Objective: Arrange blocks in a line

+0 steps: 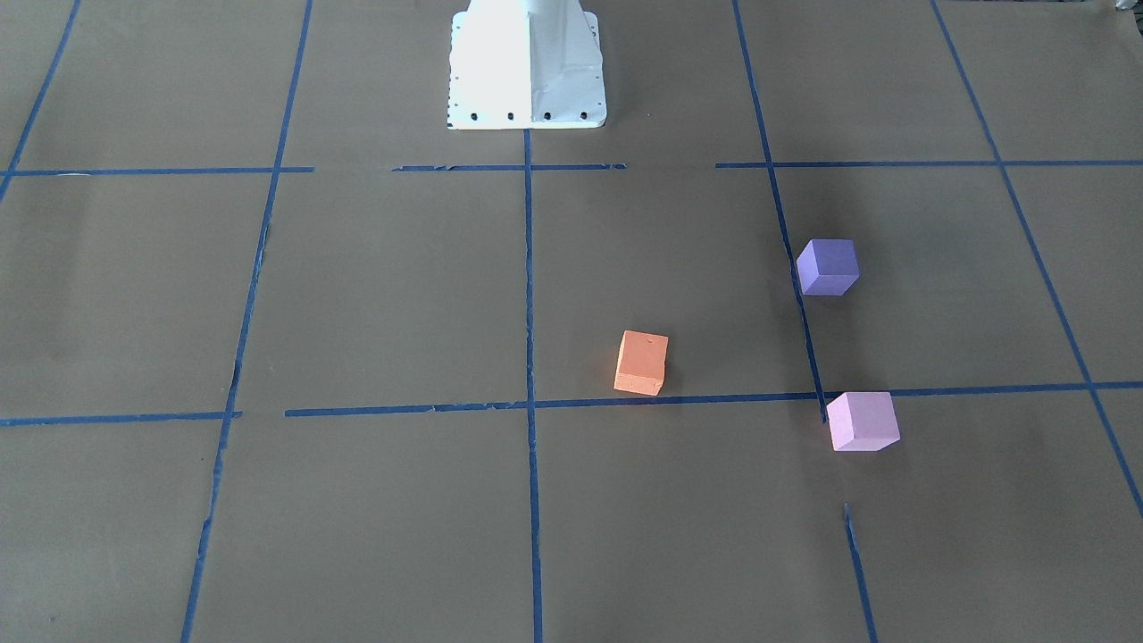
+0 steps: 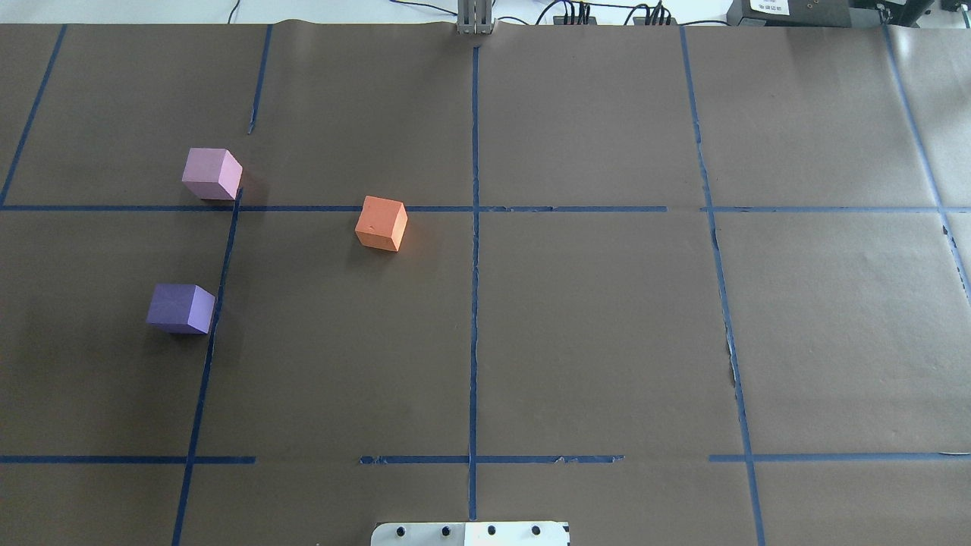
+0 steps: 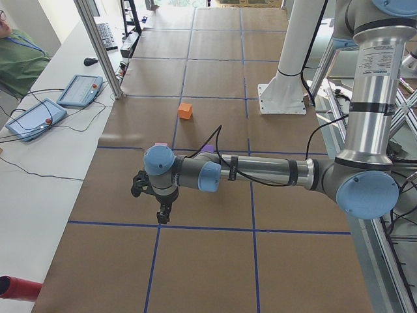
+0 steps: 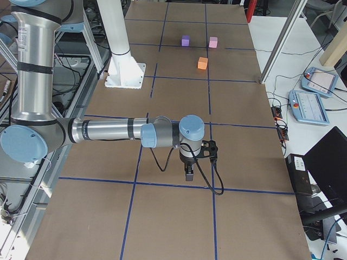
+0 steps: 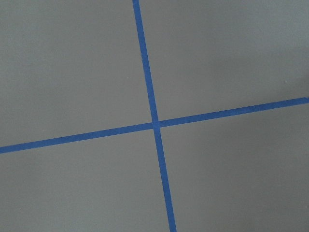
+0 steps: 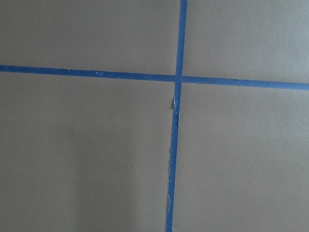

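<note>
Three foam cubes lie apart on the brown paper on the robot's left half. The orange block [image 2: 381, 223] [image 1: 641, 362] is nearest the centre line. The pale pink block [image 2: 212, 174] [image 1: 862, 421] lies far left, on a tape crossing. The dark purple block [image 2: 180, 308] [image 1: 828, 266] lies nearer the robot. My left gripper [image 3: 163, 212] hangs over the table's left end, away from the blocks. My right gripper [image 4: 188, 172] hangs over the right end. Both show only in the side views, so I cannot tell whether they are open or shut. Both wrist views show only paper and tape.
Blue tape lines [image 2: 474, 265] mark a grid on the brown paper. The white robot base [image 1: 527, 71] stands at the table's middle rear. Teach pendants [image 3: 32, 117] [image 4: 309, 105] and cables lie on the side bench, where an operator [image 3: 19, 59] sits.
</note>
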